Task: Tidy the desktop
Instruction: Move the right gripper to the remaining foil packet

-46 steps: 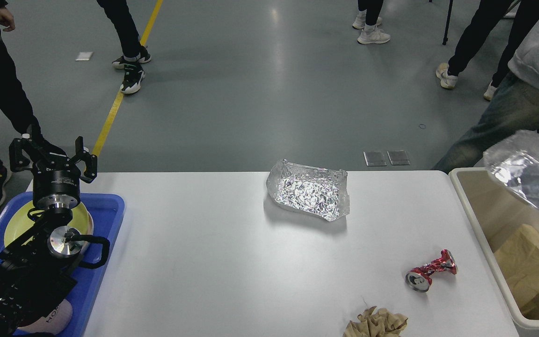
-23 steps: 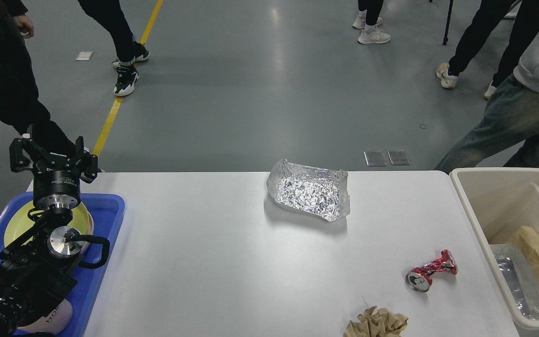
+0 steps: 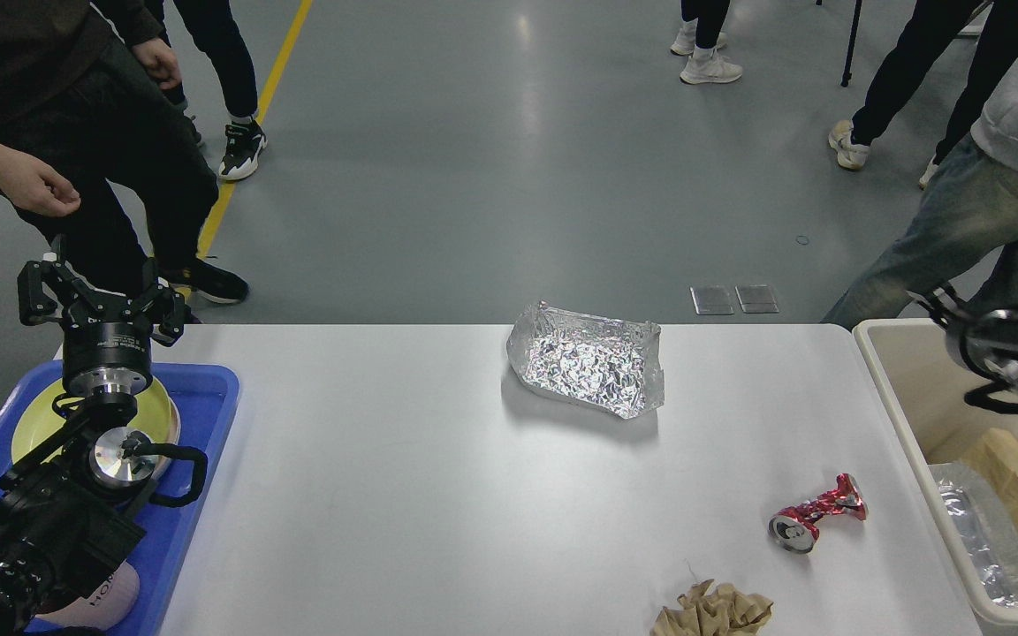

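The white desktop [image 3: 403, 495] carries a crumpled foil tray [image 3: 586, 369] near its far edge, a crushed red can [image 3: 816, 512] at the right front, and a ball of crumpled brown paper [image 3: 712, 609] at the front edge. My left gripper [image 3: 98, 296] stands open and empty above the far end of the blue tray [image 3: 213, 415], fingers pointing level, away over the far edge. My right arm comes in blurred over the beige bin [image 3: 893, 397]. The right gripper [image 3: 946, 318] is dark and smeared, so its fingers cannot be told apart.
The blue tray holds a yellow plate [image 3: 160, 415] and a pink item [image 3: 107, 596], mostly behind my left arm. In the bin lie a second foil tray [image 3: 986, 548] and brown paper [image 3: 1017, 490]. People stand close at the far left and far right.
A foil tray that hung over the bin a second ago now lies inside it. My right arm has come into view above the bin. The person at the left stepped closer.
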`<state>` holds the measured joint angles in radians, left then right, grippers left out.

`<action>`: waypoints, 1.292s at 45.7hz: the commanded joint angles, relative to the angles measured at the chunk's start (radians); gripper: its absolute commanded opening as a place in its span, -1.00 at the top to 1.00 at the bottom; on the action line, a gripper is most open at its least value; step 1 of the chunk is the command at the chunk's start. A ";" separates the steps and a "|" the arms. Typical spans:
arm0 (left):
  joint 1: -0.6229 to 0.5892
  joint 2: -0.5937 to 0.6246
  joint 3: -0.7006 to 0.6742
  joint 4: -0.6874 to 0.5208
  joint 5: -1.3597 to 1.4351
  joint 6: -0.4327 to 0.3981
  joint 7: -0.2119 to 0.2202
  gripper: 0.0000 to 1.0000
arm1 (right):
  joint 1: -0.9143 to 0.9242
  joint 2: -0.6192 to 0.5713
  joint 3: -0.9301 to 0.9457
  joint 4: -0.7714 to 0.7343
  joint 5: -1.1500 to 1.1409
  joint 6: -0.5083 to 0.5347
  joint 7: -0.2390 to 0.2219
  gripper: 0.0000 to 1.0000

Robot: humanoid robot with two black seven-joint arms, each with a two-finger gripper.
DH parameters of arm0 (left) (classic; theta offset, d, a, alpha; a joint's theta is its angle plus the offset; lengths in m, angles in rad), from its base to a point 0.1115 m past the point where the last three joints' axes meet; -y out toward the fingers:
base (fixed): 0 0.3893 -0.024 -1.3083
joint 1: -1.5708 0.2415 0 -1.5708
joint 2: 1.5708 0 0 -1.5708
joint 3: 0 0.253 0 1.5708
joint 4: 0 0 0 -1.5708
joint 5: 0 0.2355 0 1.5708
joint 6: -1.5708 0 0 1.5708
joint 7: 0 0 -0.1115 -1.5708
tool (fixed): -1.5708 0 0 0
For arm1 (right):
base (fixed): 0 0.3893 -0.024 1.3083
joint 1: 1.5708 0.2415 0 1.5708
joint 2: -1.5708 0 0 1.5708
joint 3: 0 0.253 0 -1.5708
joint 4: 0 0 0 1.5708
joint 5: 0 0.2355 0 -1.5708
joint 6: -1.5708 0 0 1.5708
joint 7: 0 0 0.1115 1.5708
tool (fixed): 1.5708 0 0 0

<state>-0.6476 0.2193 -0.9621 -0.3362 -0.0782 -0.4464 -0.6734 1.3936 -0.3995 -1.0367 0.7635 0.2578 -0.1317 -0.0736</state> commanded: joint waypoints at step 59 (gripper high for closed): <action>0.000 0.000 -0.001 0.000 0.000 0.000 0.000 -0.93 | 0.254 0.304 -0.013 0.077 -0.006 0.578 0.000 -1.00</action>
<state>-0.6474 0.2195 -0.9626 -0.3361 -0.0783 -0.4464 -0.6734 1.7631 -0.1300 -1.0310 0.9099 0.2601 0.5573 -0.0727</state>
